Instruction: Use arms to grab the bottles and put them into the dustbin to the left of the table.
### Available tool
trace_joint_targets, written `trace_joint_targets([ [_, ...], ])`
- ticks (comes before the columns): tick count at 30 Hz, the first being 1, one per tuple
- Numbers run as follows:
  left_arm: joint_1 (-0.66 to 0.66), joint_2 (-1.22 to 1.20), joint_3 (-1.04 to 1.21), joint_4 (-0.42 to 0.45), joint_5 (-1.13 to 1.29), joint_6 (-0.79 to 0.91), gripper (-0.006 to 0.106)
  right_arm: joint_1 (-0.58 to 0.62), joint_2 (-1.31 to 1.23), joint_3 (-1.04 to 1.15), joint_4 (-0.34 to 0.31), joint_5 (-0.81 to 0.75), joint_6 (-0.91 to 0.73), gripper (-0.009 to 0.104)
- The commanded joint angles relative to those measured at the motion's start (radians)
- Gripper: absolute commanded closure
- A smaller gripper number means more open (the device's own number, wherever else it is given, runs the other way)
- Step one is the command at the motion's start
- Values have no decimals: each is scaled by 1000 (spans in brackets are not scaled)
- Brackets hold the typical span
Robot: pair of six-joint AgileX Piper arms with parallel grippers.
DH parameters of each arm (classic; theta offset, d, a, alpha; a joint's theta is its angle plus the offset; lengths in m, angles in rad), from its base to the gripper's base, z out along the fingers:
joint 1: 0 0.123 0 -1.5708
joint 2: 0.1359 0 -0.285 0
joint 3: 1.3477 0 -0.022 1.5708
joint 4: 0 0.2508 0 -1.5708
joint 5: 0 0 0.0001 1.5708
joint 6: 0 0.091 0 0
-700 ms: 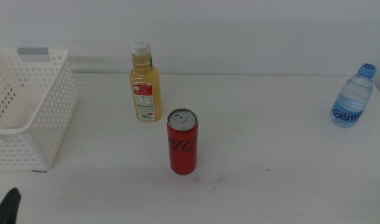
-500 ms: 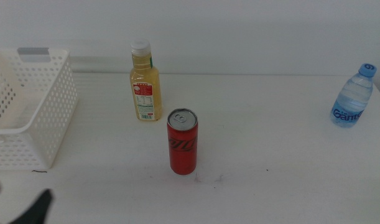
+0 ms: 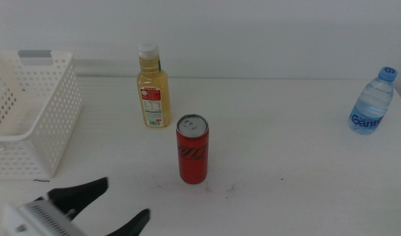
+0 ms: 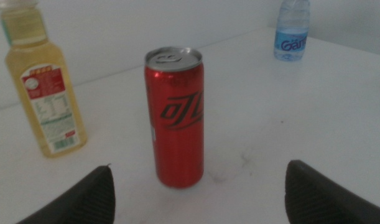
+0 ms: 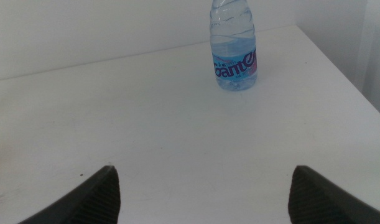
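Red can stands just ahead of the wide-open, empty left end effector, juice bottle beyond; an off-centre approach might topple it.

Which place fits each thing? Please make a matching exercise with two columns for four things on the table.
Things:
1. red can
2. juice bottle
3. water bottle
4. dustbin

Places:
A. far right of the table
B. left edge of the table
C. middle, nearest the open left gripper
D. behind the can, toward the wall

Pairs: 1-C, 2-D, 3-A, 4-B
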Motion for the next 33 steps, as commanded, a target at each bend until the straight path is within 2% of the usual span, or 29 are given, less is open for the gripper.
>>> trace_joint_targets([
  [1,-21,130,0,-18,-193,-6,7,-8,-5,3,-3,-9,-5,21],
  [5,-20,281,0,-18,-383,2,7,-8,-5,3,-3,-9,-5,21],
  [9,-20,350,0,-44,-446,4,7,-8,-5,3,-3,-9,-5,21],
  [16,-20,353,0,-72,-464,4,7,-8,-5,3,-3,-9,-5,21],
  [25,-20,353,0,-62,-464,52,7,-8,-5,3,-3,-9,-5,21],
  [29,-20,355,0,-78,-447,-16,7,-8,-5,3,-3,-9,-5,21],
  [33,-20,384,0,-89,-445,-15,7,-8,-5,3,-3,-9,-5,21],
])
